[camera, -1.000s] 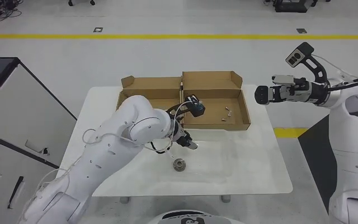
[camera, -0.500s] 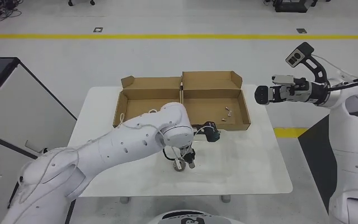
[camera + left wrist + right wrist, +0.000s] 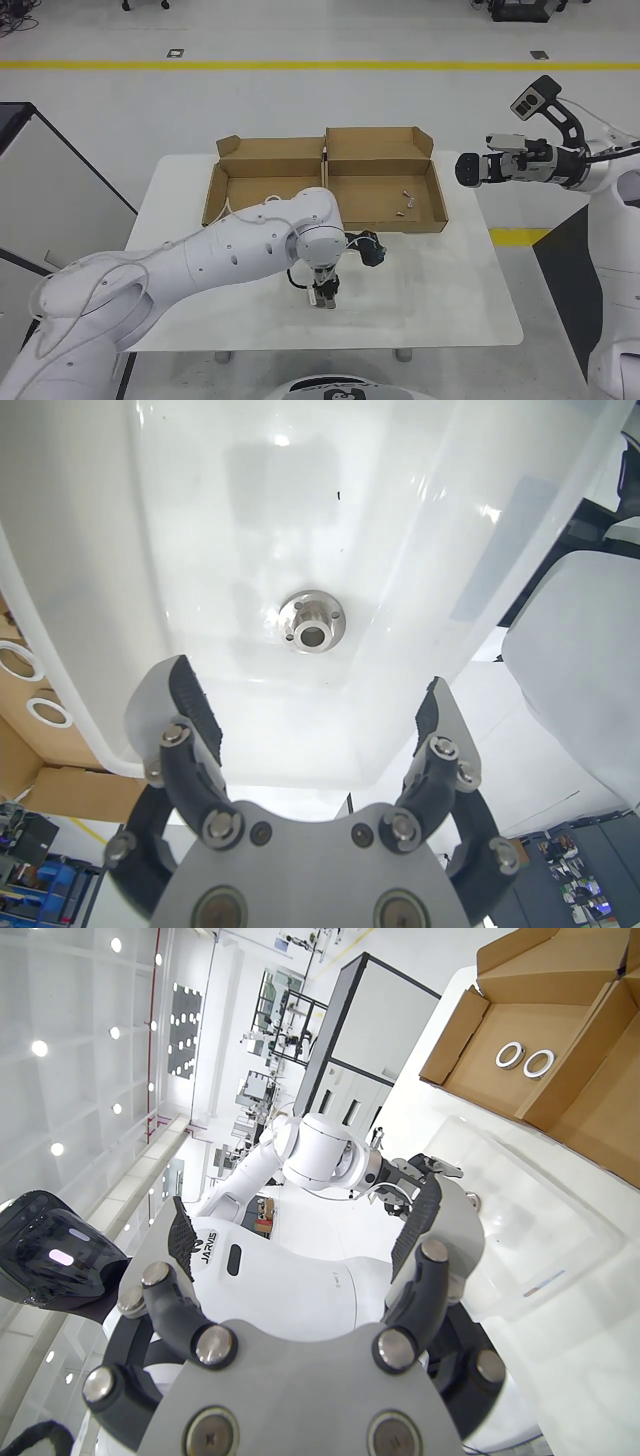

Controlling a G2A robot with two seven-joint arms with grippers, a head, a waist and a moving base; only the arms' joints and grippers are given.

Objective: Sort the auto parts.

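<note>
A round metal flange [image 3: 311, 627] with a centre bore lies flat on the floor of a clear plastic tray [image 3: 450, 550]. My left gripper [image 3: 312, 705] hangs open just above it, one finger on each side, touching nothing. From the top view, that gripper [image 3: 325, 293] points down over the flange at the table's front middle. Two white rings [image 3: 510, 1055] lie in the left cardboard box [image 3: 265, 180]. Small metal parts [image 3: 405, 200] lie in the right cardboard box [image 3: 385, 170]. My right gripper [image 3: 462, 169] is held open and empty beyond the table's right edge.
The two cardboard boxes stand side by side at the back of the white table [image 3: 450, 290]. The clear tray [image 3: 525, 1228] sits in front of them. A light grey cabinet [image 3: 40, 200] stands to the left of the table.
My left arm swung from near the boxes forward and down, and its gripper now stands directly over the flange. The right arm has not moved.
</note>
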